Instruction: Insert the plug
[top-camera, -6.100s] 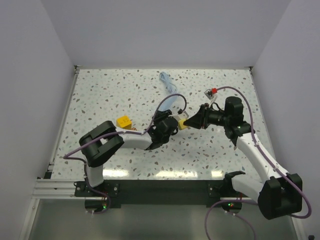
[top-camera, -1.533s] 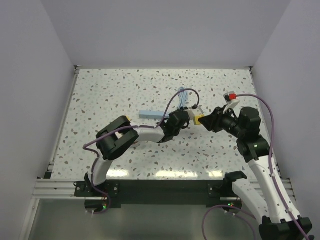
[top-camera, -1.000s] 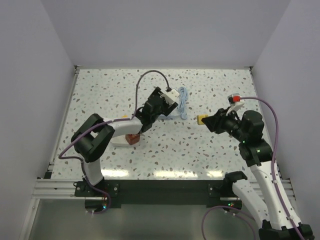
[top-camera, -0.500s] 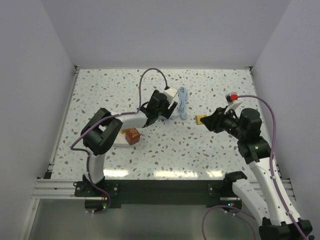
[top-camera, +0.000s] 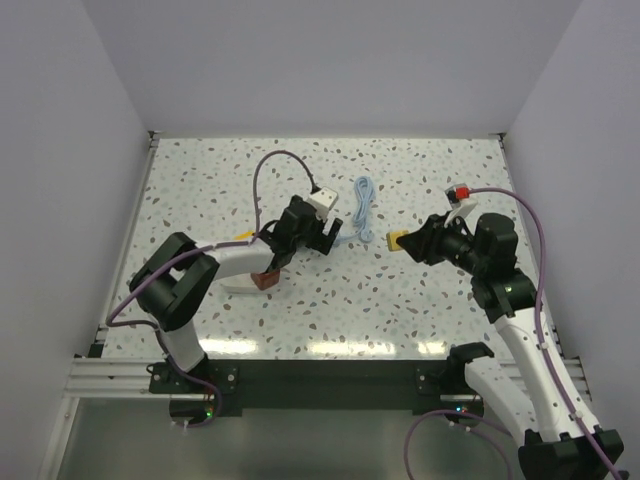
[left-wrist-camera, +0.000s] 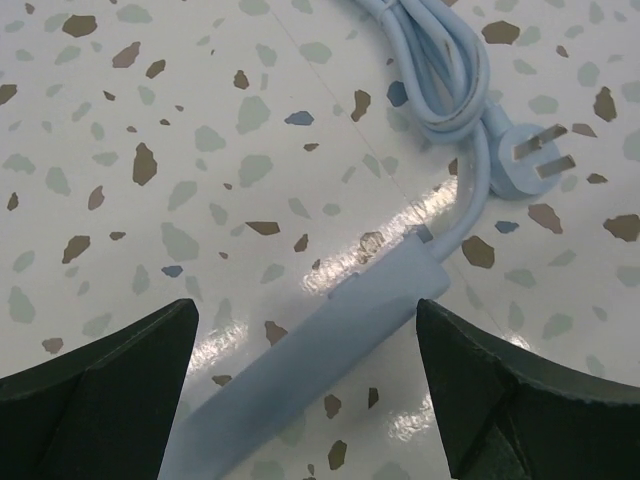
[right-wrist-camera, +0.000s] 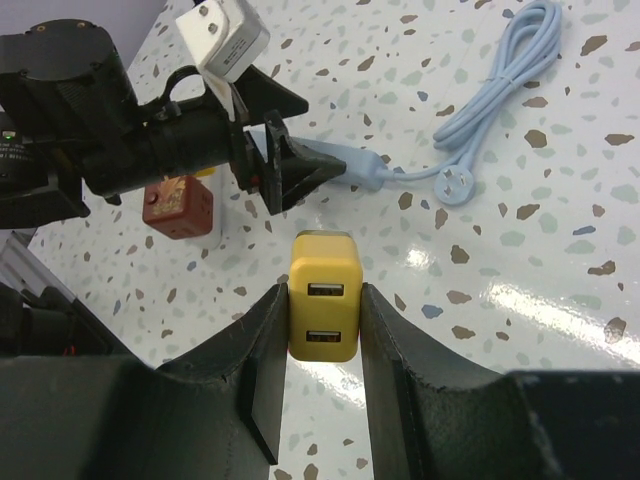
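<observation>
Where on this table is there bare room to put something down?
The far left corner of the table is bare, as is the near strip between the two arm bases. The middle is crowded: blue cable, power strip, red cube, and the yellow charger the right arm holds.

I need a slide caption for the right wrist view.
Right jaws grip a yellow charger; blue cord lies on the table beyond.

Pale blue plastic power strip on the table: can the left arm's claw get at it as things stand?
Probably yes. The left claw is open and straddles the pale blue plastic power strip, with nothing between them; its coiled cable lies beyond the fingertips.
</observation>
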